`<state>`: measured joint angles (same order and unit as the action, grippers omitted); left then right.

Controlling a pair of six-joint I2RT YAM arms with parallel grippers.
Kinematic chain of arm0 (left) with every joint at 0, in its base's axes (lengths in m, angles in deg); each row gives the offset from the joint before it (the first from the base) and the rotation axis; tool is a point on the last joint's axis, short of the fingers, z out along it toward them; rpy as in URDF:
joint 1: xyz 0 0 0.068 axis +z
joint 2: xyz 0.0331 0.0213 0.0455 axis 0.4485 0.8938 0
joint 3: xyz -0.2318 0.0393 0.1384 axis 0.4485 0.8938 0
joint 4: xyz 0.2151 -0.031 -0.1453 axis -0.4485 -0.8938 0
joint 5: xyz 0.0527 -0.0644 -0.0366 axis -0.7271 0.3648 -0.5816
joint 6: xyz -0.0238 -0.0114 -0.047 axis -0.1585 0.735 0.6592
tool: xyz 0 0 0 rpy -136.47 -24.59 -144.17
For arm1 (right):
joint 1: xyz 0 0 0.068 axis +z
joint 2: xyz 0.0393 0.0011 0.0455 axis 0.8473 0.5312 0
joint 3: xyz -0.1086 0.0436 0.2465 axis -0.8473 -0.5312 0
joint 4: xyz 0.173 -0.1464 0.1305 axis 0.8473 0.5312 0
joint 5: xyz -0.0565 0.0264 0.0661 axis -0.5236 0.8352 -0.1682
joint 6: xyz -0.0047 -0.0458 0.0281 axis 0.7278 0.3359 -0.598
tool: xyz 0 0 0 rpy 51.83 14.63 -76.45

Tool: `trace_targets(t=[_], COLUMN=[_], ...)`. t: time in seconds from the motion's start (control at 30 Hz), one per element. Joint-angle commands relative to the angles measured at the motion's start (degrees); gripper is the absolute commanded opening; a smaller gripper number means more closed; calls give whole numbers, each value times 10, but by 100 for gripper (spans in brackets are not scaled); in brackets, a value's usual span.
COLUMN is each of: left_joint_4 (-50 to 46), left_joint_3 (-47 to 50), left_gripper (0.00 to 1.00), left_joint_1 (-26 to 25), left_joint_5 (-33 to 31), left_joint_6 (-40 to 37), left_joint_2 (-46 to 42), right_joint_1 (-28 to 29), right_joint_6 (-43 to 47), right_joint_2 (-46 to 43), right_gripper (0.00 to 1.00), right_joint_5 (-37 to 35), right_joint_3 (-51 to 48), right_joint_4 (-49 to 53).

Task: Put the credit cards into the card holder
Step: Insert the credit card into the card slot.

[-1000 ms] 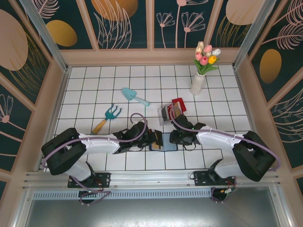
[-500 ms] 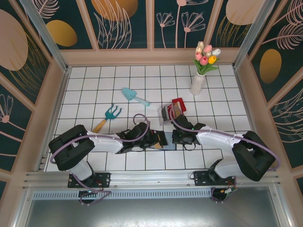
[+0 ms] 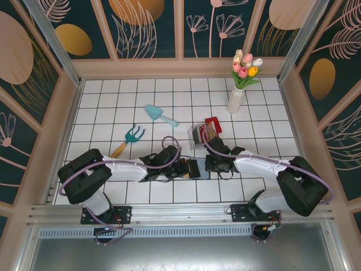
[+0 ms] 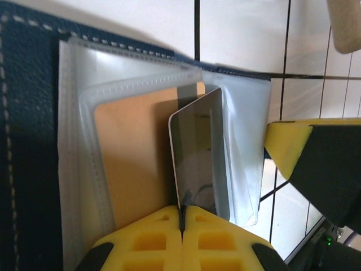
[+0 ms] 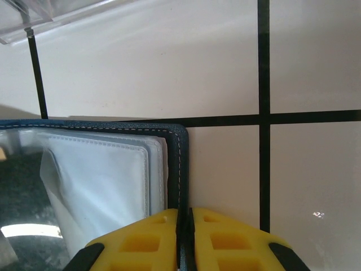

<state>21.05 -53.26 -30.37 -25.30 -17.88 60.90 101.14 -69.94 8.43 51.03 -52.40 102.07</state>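
Observation:
The navy card holder lies open on the tiles, its clear sleeves fanned out. A gold-tan card sits inside one sleeve. My left gripper is shut on a black card, which stands on edge with its far end among the sleeves. My right gripper is shut on the card holder's stitched navy edge. From above, the left gripper and the right gripper face each other across the card holder. A red card stands in the clear rack.
The clear plastic rack stands just behind the holder, its corner close to my right wrist. A white vase of tulips is at the back right. A teal shovel and a teal rake lie to the left.
The right gripper has closed on the card holder's edge. The left arm has moved down, bringing the black card from just over the open holder into its sleeves.

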Motion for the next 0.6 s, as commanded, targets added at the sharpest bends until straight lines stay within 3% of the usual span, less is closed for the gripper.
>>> trace_targets(t=[0.0,0.3,0.57], left_joint_4=[-59,-50,-85], left_joint_3=[-13,-45,-102], left_gripper=[0,0,0], left_joint_1=[-4,-4,-3], left_joint_5=[17,-4,7], left_joint_6=[-27,15,-33], left_joint_2=[5,49,90], right_joint_1=[-2,1,1], right_joint_6=[1,-2,0], right_joint_2=[13,10,9], right_gripper=[7,7,7], right_joint_5=[4,5,5], right_joint_3=[-9,-11,-14], right_joint_4=[-6,-6,-8])
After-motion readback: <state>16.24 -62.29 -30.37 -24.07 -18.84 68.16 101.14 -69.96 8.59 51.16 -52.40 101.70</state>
